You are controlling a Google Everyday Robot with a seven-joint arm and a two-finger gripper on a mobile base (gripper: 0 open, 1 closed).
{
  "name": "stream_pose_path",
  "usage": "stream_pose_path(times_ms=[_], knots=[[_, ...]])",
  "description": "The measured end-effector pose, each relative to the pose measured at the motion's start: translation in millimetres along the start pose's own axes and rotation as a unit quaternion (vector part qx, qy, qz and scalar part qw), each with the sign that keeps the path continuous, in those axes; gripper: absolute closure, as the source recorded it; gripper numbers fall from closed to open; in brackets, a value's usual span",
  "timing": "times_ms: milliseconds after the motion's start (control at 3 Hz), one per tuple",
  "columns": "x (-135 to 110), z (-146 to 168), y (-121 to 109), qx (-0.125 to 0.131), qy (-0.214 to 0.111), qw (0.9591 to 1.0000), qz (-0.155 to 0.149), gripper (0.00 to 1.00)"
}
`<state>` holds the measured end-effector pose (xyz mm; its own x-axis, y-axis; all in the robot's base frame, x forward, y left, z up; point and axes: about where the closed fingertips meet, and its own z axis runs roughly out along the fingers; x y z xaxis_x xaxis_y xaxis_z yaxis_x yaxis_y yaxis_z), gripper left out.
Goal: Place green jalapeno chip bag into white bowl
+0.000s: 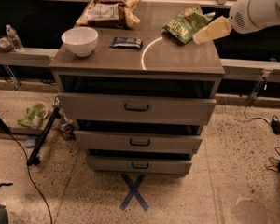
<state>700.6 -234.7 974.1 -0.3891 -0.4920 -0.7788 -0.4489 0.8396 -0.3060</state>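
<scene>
Bag point(185, 24) is crinkly and light green with white letters. Gripper point(211, 31) hangs just beside it; it is fully open.

Green jalapeno chip bag point(185, 25) and white bowl point(79, 40), well apart on the cabinet top point(177, 59).
The crinkled bag lies flat at back right, the gripper point(206, 33) just beside it; the glossy bowl stands upright at front left.

A lab-like test space: blue tape X point(133, 193) on speckled floor point(233, 171), loose cables point(263, 120), and a drawer unit point(137, 107) whose worktop point(168, 59) lies well below the gripper point(211, 31).
</scene>
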Motion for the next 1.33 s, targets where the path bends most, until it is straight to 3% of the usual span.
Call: stream_pose_path(times_ms=[333,1333], knots=[[2,10,2,-0.002,0.003,1.0,0.0,0.0],[-14,99,-8,0.015,-0.053,0.997,0.054,0.0]])
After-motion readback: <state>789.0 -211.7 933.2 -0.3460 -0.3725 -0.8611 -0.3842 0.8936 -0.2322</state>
